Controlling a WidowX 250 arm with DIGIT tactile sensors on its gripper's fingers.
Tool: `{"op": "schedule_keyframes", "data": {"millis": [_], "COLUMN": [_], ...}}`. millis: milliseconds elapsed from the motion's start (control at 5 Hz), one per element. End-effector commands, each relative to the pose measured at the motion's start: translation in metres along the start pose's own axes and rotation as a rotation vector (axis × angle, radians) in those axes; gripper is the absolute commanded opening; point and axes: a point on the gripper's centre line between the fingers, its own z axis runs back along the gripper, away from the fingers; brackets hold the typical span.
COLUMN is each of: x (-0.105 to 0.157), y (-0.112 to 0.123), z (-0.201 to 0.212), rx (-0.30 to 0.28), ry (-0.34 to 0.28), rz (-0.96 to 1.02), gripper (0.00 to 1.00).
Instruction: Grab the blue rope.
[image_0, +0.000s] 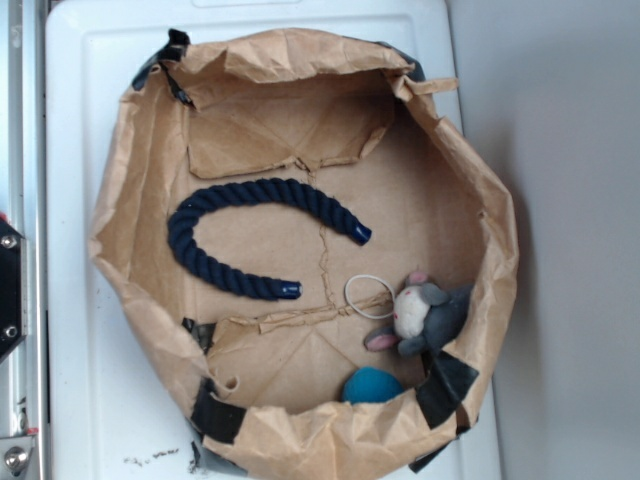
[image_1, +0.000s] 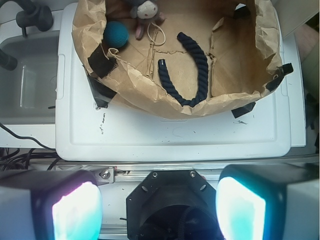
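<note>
step: approach | my fingers (image_1: 159, 200) wide apart, empty, off the table | next: descend astride blue rope (image_0: 205, 232) arc

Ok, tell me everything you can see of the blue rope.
The blue rope is thick, dark navy and twisted in strands, apparently soft fibre. Both ends carry shiny, brighter blue caps. It lies flat in a U on the floor of the crumpled brown paper tub, in the exterior view its bend to the left and its ends to the right. Nothing touches it but the paper. The white ring, plush toy and teal ball lie apart from it. In the wrist view the paper wall partly hides the bend.
</note>
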Motion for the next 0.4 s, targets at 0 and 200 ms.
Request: {"op": "schedule_keyframes", "data": {"millis": [0,200], "x": [0.0,0.049], "y": [0.0,-0.007], "z": [0.0,-0.007], "rx": [0.0,-0.024], "ry": [0.0,-0.028], "rz": [0.0,-0.011], "gripper": [1.0,1.0]}}
